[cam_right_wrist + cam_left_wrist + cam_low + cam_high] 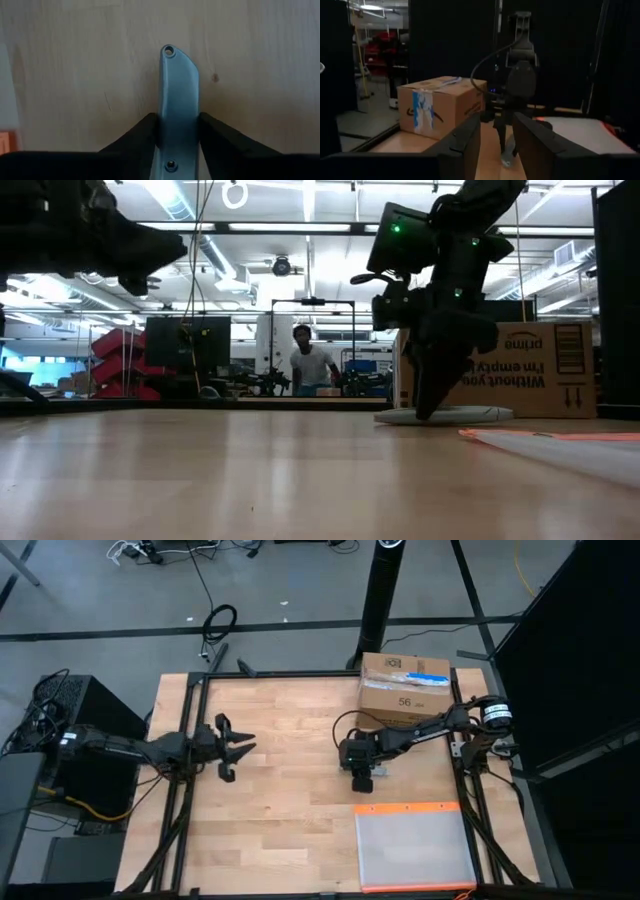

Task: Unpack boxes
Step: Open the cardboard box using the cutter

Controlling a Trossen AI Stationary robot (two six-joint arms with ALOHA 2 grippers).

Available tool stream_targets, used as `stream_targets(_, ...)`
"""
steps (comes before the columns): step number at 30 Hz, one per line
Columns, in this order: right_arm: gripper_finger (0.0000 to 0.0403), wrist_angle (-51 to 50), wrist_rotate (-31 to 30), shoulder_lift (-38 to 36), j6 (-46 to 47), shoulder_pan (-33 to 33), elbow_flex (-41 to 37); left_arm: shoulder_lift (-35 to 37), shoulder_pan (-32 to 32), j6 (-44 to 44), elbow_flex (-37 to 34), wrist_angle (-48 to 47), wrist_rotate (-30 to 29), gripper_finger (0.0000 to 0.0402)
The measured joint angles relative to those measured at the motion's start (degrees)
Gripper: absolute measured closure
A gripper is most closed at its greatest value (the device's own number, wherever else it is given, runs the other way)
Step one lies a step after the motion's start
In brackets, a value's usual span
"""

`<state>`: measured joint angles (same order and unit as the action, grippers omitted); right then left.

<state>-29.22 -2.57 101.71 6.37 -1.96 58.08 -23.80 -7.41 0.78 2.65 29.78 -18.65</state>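
Nearest the front edge of the table [290, 840], toward the right: a flat clear plastic pouch with orange edge [414, 847], untouched.

Mid-table: right gripper [177, 131] pointing straight down, fingers part open on either side of a grey-blue metal handle [178, 100], probably a box cutter, lying flat on the wood. Not yet lifted or pinched against the surface. Across from it, left gripper [236, 748] hovering above the table's left half, fingers parted and grasping nothing, aimed toward the right arm.

Far right corner: the brown cardboard box [404, 688], flaps taped shut, white-and-blue label on top, "56" printed on the lid, standing just behind the right arm.

Risks, as a judgement: smooth, narrow handle to be held by its edges, so likely to twist or slip out on the lift. Cutter end not visible, so wrong orientation toward the tape quite possible. Light box liable to slide under a cutting push unless braced by the idle left arm.
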Motion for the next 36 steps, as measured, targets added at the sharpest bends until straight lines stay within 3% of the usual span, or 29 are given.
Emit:
stream_targets(5,0.0208,-0.7,-1.4,0.0,1.0,-0.1,-0.2,-11.5,1.4,0.8,4.1,0.9,-1.8,0.0284)
stream_targets(8,0.0202,-0.4,-3.1,0.1,0.2,-0.1,-0.4,-19.8,3.6,2.3,7.7,0.9,-2.2,0.0279)
stream_targets(10,0.0220,0.1,-3.6,0.1,-1.2,0.1,-0.4,-25.1,5.3,3.7,9.8,2.7,-2.2,0.0277)
stream_targets(14,0.0307,2.1,-3.9,0.1,-2.9,0.9,-0.4,-33.5,7.9,6.3,13.8,5.0,-2.3,0.0275)
stream_targets(15,0.0311,2.5,-4.3,-0.1,-3.7,1.2,-0.3,-35.0,8.4,6.8,15.0,5.1,-2.2,0.0275)
stream_targets(31,0.0311,18.0,-1.0,-19.0,-17.3,2.0,7.5,-39.0,10.0,7.5,26.6,4.2,15.3,0.0265)
stream_targets(36,0.0311,32.6,4.4,-24.0,-18.4,-0.3,7.7,-45.4,10.1,7.4,27.0,11.2,20.6,0.0240)
